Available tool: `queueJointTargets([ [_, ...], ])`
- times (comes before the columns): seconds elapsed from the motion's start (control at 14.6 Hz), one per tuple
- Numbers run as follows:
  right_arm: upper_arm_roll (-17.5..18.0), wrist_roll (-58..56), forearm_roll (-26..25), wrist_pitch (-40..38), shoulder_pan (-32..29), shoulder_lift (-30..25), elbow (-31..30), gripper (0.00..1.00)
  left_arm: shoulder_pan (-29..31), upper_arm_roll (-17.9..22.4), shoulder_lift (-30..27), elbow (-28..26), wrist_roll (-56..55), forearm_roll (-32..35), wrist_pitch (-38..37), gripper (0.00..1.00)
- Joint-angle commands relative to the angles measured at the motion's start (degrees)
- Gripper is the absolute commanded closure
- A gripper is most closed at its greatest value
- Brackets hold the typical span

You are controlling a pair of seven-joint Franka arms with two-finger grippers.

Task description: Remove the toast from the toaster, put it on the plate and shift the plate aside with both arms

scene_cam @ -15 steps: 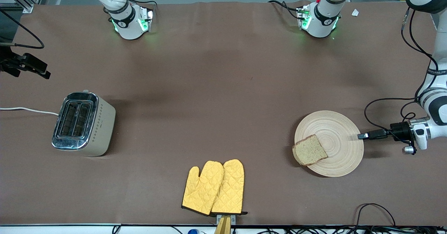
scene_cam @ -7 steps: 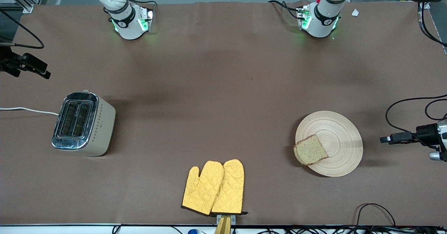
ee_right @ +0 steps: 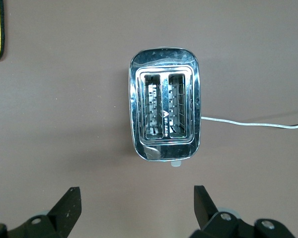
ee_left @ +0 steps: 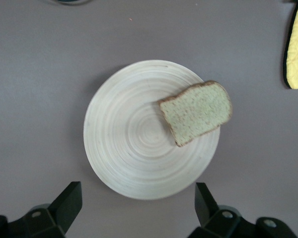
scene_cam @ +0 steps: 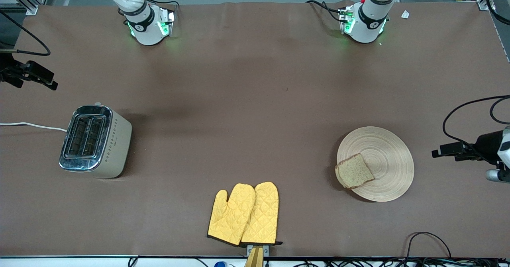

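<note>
Right gripper (scene_cam: 38, 79): up over the right arm's end of the bench (scene_cam: 255, 99), above the toaster; fingers (ee_right: 69, 206) spread apart, empty.
Toaster (scene_cam: 95, 140): upright on the bench, both slots showing no bread, white cord (scene_cam: 32, 126) trailing off the bench edge.
Oven mitts (scene_cam: 245, 214): yellow pair lying flat, overlapping, at the bench edge nearest the front camera.
Toast (scene_cam: 354, 171): flat on the plate, at the rim toward the mitts, one corner overhanging.
Plate (scene_cam: 388, 155): flat on the bench toward the left arm's end.
Left gripper (scene_cam: 446, 152): raised high over the bench, well above the plate's level; fingers (ee_left: 69, 201) wide apart, empty.
</note>
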Motion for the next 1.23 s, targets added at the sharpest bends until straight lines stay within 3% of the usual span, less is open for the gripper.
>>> queueJointTargets([
  [0.0, 0.59, 0.25, 1.02, -0.48, -0.9, 0.21, 0.53, 0.0, -3.46, 0.54, -4.71, -1.61, -4.94, 3.26, -3.2, 0.0],
  [0.68, 0.59, 0.51, 1.02, -0.56, -0.37, 0.21, 0.53, 0.0, -7.76, 0.54, -16.57, -1.61, -9.36, 4.41, -13.75, 0.0],
  [0.89, 0.67, 0.51, 1.02, -0.65, -0.37, 0.21, 0.53, 0.0, -19.44, 9.31, -20.97, -2.67, -8.92, 13.54, -15.78, 0.0],
  [1.02, 0.76, 0.6, 1.02, -0.65, -0.29, 0.12, 0.53, 0.0, -20.16, 10.3, -22.91, -3.1, -9.0, 13.04, -15.86, 0.0],
  [1.16, 0.85, 0.69, 1.02, -0.65, -0.29, 0.12, 0.53, 0.0, -22.79, 13.97, -26.68, -6.52, -8.92, 10.15, -15.86, 0.0],
])
